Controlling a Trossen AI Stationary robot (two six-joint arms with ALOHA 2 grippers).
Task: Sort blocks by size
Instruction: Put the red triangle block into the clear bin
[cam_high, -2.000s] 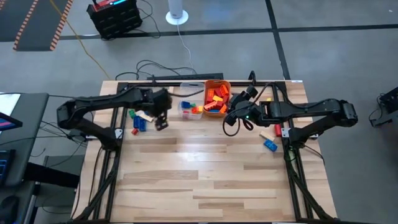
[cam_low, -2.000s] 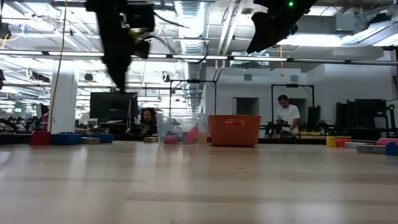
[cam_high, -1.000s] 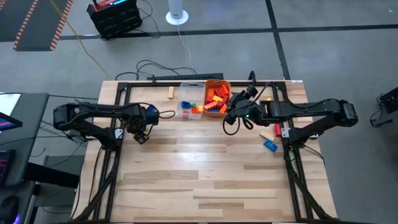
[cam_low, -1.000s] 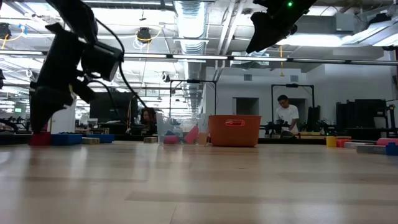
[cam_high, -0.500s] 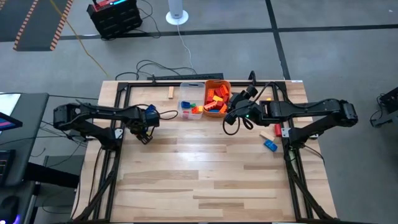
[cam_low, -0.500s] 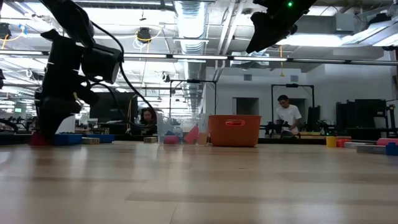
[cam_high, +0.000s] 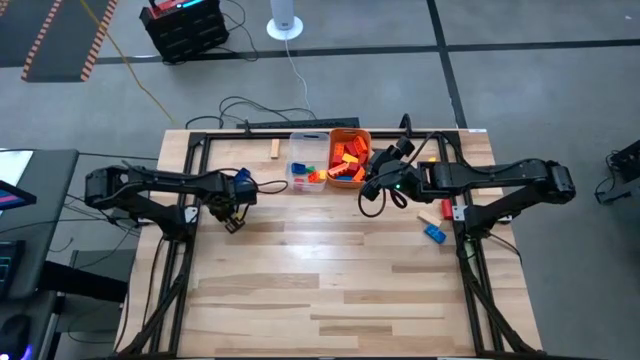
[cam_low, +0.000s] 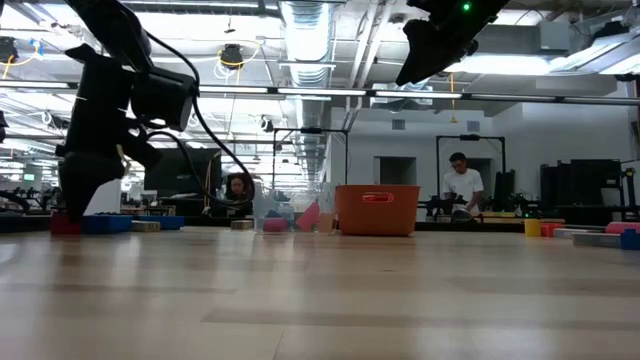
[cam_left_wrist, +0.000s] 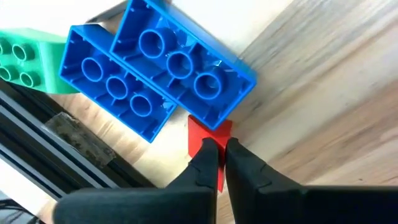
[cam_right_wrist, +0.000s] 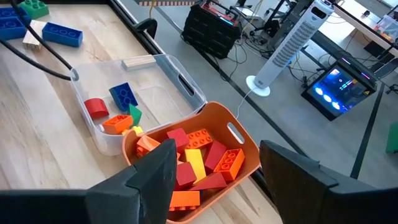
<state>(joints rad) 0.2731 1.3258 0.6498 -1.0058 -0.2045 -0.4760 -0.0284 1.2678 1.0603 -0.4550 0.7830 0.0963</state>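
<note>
Up close, the left gripper's (cam_left_wrist: 216, 163) jaws pinch a red block (cam_left_wrist: 207, 134), seemingly hidden overhead; right jaws stand open.

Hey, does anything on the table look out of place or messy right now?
Nothing looks spilled or damaged. The orange tub and clear tub stand upright with blocks inside. Loose blocks lie unsorted near both side edges, like the blue block on the right. The left claw is shut on a small red block beside two blue blocks.
</note>
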